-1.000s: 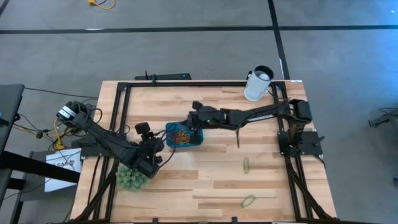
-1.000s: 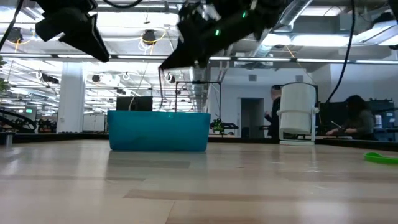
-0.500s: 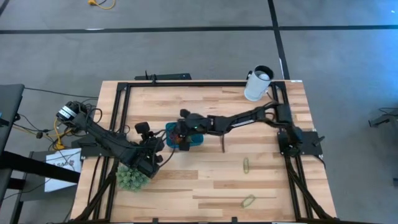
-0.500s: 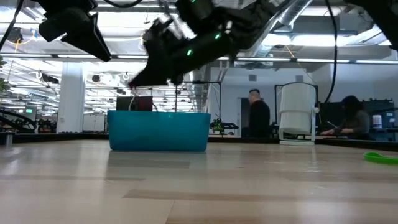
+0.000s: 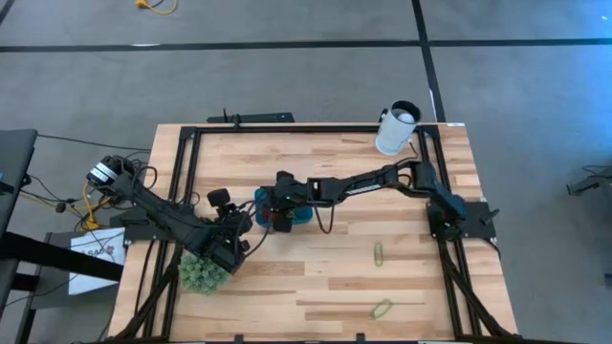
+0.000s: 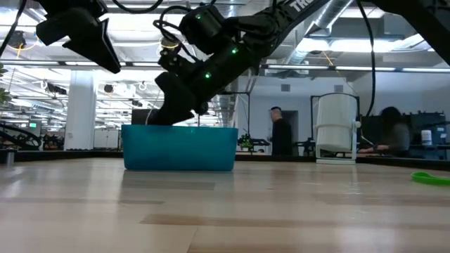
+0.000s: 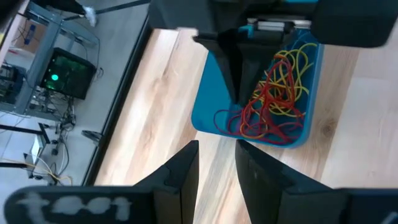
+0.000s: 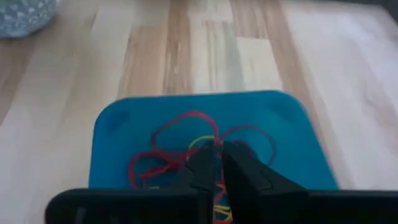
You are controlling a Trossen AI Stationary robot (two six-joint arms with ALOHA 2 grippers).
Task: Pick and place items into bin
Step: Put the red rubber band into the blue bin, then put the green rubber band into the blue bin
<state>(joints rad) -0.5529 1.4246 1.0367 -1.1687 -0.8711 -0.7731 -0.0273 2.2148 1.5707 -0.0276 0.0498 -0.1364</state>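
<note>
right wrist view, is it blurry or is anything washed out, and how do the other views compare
Right wrist view: soft all over, the bin and loops smeared, pale glare on the wood at one edge. Left wrist view: bin and loops sharp, the right gripper blurred. Low view: bright ceiling lights backlight the right gripper into a silhouette. High view: even light, no strong shadows.

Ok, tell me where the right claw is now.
In the high view the right claw is over the teal bin left of table centre, its nearly closed tips down among the red and yellow rubber bands, beside the left claw.
</note>
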